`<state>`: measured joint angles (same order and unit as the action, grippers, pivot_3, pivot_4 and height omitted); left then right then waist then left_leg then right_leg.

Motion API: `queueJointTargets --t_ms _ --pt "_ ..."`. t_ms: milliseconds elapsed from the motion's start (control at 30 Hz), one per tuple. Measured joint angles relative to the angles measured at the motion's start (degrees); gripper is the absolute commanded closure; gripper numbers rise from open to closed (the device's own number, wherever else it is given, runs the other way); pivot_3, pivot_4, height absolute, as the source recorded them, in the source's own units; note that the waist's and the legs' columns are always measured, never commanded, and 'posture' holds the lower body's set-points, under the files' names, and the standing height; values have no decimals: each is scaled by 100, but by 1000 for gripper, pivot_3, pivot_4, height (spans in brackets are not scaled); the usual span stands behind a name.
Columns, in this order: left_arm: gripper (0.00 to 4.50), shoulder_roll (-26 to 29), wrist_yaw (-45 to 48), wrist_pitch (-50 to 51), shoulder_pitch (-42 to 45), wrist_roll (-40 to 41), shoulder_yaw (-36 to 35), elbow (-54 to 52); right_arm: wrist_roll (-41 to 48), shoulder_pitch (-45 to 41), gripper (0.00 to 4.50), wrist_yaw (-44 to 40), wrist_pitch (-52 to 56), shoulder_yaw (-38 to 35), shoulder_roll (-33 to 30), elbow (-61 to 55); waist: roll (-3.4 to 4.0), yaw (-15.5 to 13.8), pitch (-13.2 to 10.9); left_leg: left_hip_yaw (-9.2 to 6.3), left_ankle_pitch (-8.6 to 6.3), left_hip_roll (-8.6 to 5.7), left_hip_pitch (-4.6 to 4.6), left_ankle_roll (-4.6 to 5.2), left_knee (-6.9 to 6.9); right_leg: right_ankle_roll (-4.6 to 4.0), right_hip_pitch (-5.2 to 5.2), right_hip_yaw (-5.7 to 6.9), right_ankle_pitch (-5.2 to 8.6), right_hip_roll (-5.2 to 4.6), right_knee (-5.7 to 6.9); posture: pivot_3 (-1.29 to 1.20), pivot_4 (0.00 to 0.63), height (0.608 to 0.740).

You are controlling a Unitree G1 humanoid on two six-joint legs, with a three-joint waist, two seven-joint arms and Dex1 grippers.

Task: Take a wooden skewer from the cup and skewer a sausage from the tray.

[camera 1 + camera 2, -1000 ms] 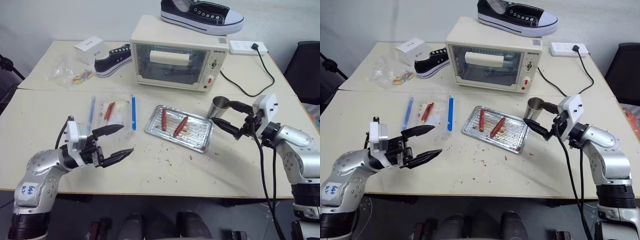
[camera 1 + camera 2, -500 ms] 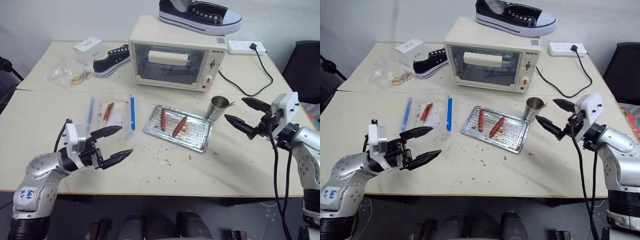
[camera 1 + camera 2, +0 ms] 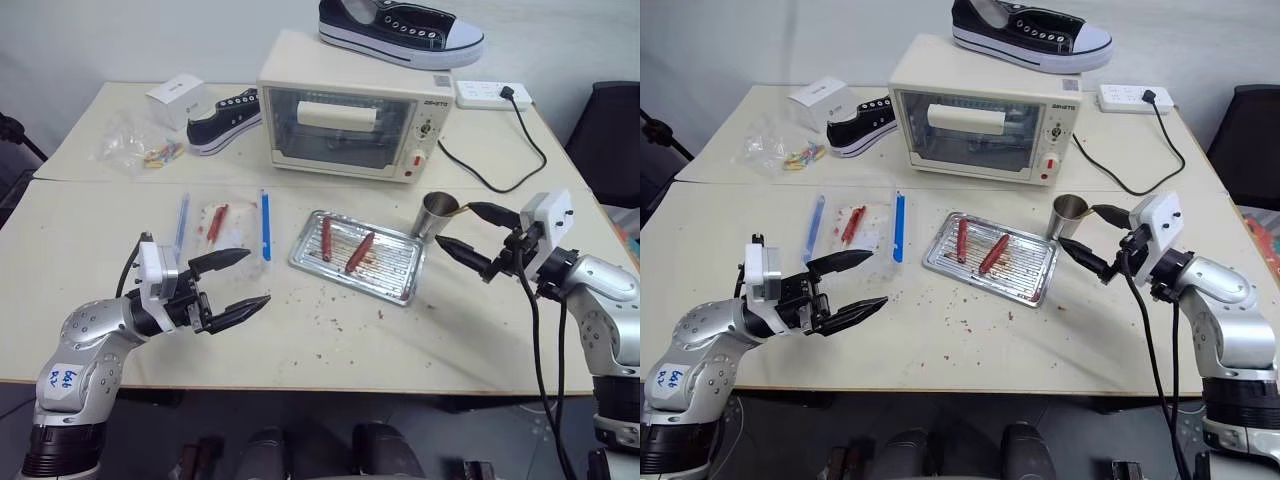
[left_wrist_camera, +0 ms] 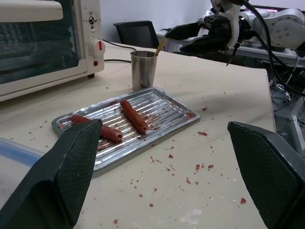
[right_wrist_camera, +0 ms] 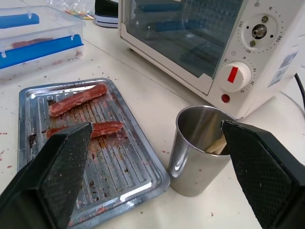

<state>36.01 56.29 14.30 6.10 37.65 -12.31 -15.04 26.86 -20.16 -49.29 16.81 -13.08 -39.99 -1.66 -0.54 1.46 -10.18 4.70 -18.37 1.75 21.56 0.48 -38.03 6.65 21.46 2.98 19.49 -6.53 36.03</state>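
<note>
Currently right gripper is hovering wide open just beside the cup holding the wooden skewer; left gripper is gaping empty. Two sausages are lying in the tray.

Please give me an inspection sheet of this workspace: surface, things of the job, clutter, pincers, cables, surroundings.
Surface: table, strewn with red crumbs.
Job's things: cup upright right of the tray, skewer tip sticking out of it; two sausages on the tray.
Clutter: toaster oven with a shoe on top, second shoe, white box, clear bag, clear container with blue clips holding a sausage.
Pincers: left pincer open, empty, above the table; right pincer open, empty, beside the cup.
Cables: black cord from the power strip to the oven; cable along the right arm.
Surroundings: black chair at right.
</note>
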Motion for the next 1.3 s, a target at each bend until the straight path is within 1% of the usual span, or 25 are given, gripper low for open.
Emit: queueJointTargets --t_ms 567,967,1133,1300 --pt "33 -13 -99 -11 -120 -1 0 -30 1 -250 0 -115 209 231 0 -1 0 7 0 0 0 2 0 0 2 0 1 0 0 -1 0 0 150 740" --pt "33 -41 -134 -58 -108 -53 14 -29 12 -463 0 -253 590 616 0 -301 0 7 0 0 0 1 0 0 2 0 1 0 0 -3 -1 0 150 740" --pt "33 -118 -137 -60 -37 -104 81 -23 34 -499 0 -275 570 581 0 -404 0 1 0 -1 0 1 1 0 2 0 1 1 0 -3 -2 0 150 740" --pt "33 -145 -133 -65 4 -147 106 -1 4 -499 0 -33 568 412 0 -407 0 4 0 -1 0 1 1 0 2 0 1 1 0 -3 -2 0 150 740"
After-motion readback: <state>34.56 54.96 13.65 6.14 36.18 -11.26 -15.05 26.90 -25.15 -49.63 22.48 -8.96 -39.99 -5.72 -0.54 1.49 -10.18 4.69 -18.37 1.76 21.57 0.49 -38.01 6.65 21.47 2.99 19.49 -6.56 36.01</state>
